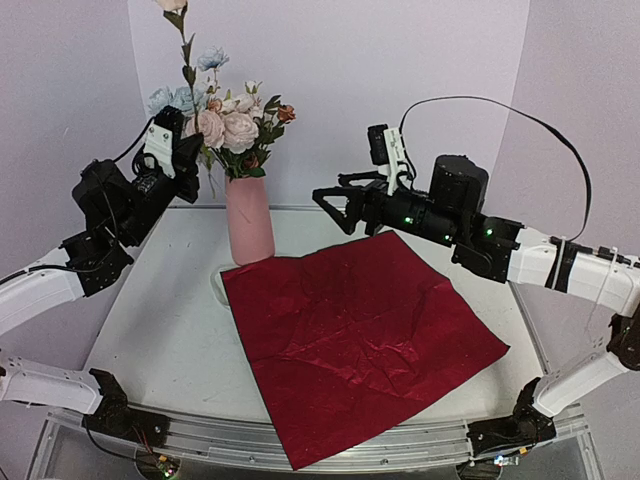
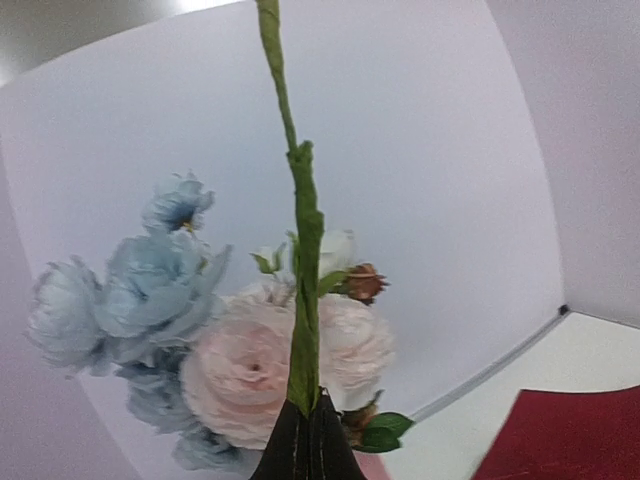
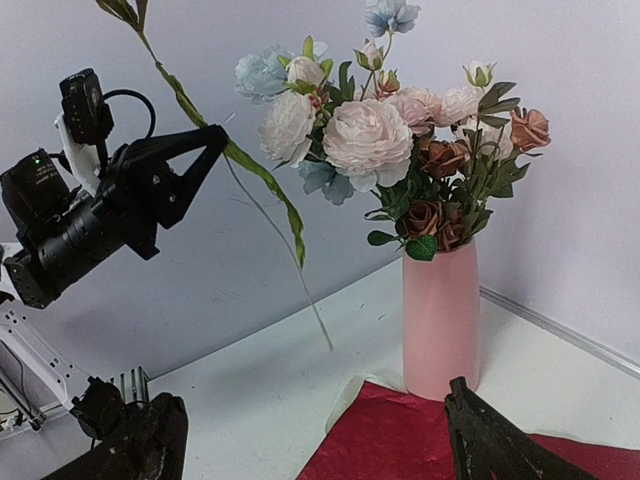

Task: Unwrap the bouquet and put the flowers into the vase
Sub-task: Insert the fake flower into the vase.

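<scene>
Top view: we see the left arm raised, left gripper clamping 1 long stem beside the vase, far left. Right arm stretches level, right gripper wide, empty. Left wrist: stem pinched upright. Right wrist: flowers sit in the vase.

Plain salmon-pink vase; flowers pink, white, pale blue; crinkled dark red paper; white tabletop; my left gripper black.

White table, straight at the far edge, with a silver metal rail along its near side. A pale lilac backdrop curves behind.
</scene>
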Robot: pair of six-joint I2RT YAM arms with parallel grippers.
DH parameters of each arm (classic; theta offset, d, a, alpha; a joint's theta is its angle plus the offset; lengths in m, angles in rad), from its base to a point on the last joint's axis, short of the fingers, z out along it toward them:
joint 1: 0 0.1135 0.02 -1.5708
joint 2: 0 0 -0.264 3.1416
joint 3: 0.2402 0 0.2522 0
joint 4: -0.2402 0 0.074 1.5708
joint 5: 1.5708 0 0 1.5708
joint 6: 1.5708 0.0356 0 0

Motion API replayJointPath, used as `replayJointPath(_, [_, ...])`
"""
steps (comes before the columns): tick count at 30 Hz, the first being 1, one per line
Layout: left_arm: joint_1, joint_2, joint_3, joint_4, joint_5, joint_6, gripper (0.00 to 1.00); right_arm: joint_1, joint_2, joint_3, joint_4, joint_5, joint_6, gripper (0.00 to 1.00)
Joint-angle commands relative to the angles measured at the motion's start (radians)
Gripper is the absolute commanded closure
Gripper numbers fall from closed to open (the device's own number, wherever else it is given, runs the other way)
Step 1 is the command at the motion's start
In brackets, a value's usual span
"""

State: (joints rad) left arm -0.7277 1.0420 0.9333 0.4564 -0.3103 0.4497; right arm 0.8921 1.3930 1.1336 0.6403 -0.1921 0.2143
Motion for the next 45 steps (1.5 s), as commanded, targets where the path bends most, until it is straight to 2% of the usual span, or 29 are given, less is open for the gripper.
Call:
replayJointPath(1, [0.001, 0.007, -0.030, 0.261, -0.209, 0.123, 1.00, 0.004, -0.050, 0.000, 0.044, 0.010, -0.019, 0.10])
replayJointPath(5, [0.014, 0.057, -0.069, 0.498, -0.217, 0.113, 1.00, 0.004, -0.054, -0.001, 0.044, 0.010, -0.023, 0.10])
replayJointPath(9, [0.033, 0.138, -0.071, 0.633, -0.192, 0.112, 1.00, 0.003, -0.069, -0.008, 0.044, 0.008, -0.023, 0.10])
replayJointPath(20, [0.044, 0.252, -0.065, 0.731, -0.144, 0.345, 1.00, 0.004, -0.114, -0.034, 0.044, 0.037, -0.060, 0.10])
replayJointPath(36, [0.082, 0.361, -0.013, 0.811, -0.095, 0.428, 1.00, 0.003, -0.091, 0.002, 0.039, 0.028, -0.095, 0.09])
replayJointPath(45, [0.106, 0.402, 0.019, 0.864, -0.086, 0.397, 1.00, 0.004, -0.094, 0.005, 0.036, 0.031, -0.116, 0.09])
